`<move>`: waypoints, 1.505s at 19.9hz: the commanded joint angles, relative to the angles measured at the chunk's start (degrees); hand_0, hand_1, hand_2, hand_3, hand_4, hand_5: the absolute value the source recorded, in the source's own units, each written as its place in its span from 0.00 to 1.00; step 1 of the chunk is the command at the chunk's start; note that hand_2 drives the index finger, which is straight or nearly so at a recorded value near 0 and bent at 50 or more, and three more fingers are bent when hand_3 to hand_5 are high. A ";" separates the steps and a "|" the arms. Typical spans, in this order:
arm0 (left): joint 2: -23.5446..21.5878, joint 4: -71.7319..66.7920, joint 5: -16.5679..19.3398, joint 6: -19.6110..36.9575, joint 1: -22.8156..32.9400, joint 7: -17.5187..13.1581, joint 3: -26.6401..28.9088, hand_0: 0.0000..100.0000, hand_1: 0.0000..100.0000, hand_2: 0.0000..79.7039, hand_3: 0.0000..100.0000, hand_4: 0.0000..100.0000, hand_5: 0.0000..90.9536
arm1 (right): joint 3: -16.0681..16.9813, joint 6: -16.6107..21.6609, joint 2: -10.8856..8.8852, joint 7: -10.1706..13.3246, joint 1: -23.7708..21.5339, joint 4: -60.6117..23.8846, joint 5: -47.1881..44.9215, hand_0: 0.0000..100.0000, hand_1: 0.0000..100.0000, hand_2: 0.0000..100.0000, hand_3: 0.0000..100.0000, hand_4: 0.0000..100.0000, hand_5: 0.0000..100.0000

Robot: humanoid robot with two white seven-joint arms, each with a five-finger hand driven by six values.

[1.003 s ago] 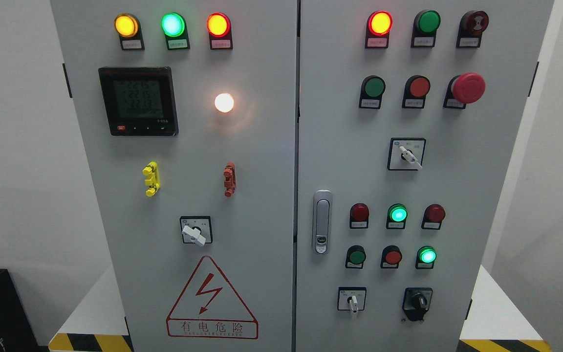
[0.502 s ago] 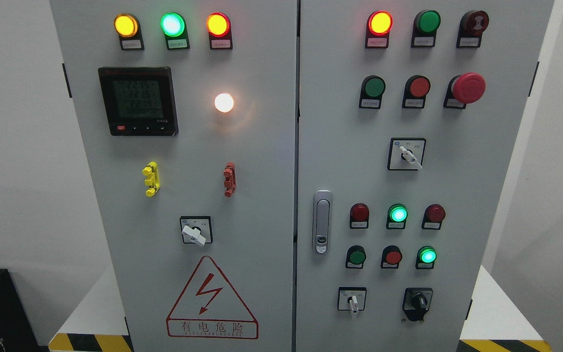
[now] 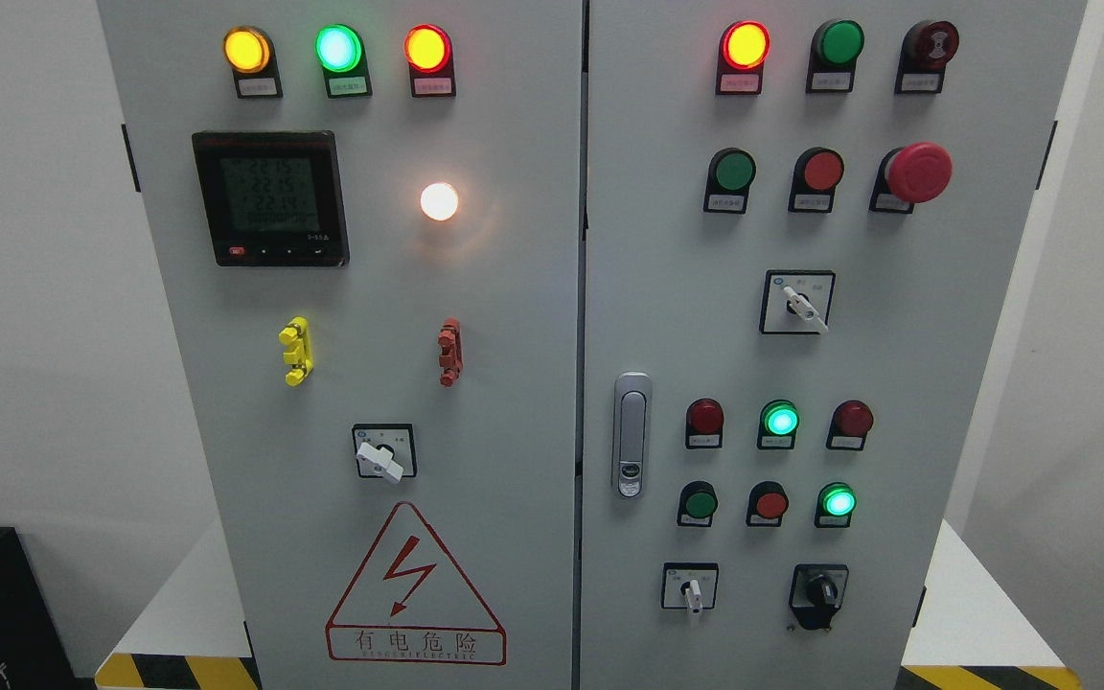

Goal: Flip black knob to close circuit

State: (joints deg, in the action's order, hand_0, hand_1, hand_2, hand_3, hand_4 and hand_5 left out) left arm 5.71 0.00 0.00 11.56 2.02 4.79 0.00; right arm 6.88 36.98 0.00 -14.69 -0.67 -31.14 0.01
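The black knob (image 3: pixel 816 595) is a rotary switch at the lower right of the grey cabinet's right door (image 3: pixel 897 383). Its handle stands roughly upright, leaning a little to one side. To its left is a white-handled selector switch (image 3: pixel 691 589) with its handle pointing down. Neither of my hands nor any arm shows in the head view.
Above the knob are two green lit lamps (image 3: pixel 780 420), red lamps and push buttons. A red mushroom stop button (image 3: pixel 916 172) juts out at the upper right. A door latch (image 3: pixel 631 434) sits left of them. The left door carries a meter (image 3: pixel 270 198), a white selector (image 3: pixel 381 458) and a warning triangle.
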 commanded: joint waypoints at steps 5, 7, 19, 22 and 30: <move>0.00 -1.23 1.23 -0.05 0.00 0.04 -1.14 0.00 0.00 0.00 0.00 0.00 0.00 | 0.77 -1.82 -1.06 9.15 -2.23 -22.37 8.33 0.00 0.10 0.39 0.60 0.47 0.30; 0.00 -1.23 1.23 -0.05 0.00 0.04 -1.14 0.00 0.00 0.00 0.00 0.00 0.00 | 1.38 -4.28 -0.88 11.95 -2.58 -26.85 11.23 0.00 0.11 0.47 0.67 0.52 0.38; 0.00 -1.23 1.23 -0.05 0.00 0.04 -1.14 0.00 0.00 0.00 0.00 0.00 0.00 | 6.48 -16.32 1.40 14.61 -5.57 -51.01 35.49 0.00 0.00 0.77 0.93 0.74 0.73; 0.00 -1.23 1.14 -0.05 0.00 0.04 -1.14 0.00 0.00 0.00 0.00 0.00 0.00 | 6.48 -18.87 2.01 13.38 -5.66 -56.21 39.18 0.00 0.00 0.79 0.94 0.75 0.74; 0.00 -1.23 1.23 -0.05 0.00 0.04 -1.14 0.00 0.00 0.00 0.00 0.00 0.00 | 6.39 -26.96 3.68 11.44 -3.56 -63.78 50.42 0.00 0.00 0.79 0.95 0.76 0.75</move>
State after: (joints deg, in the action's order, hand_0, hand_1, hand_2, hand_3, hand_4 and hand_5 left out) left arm 5.71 0.00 0.00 11.56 2.02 4.79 0.00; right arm 12.15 12.07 1.44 -3.03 -5.45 -80.37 42.36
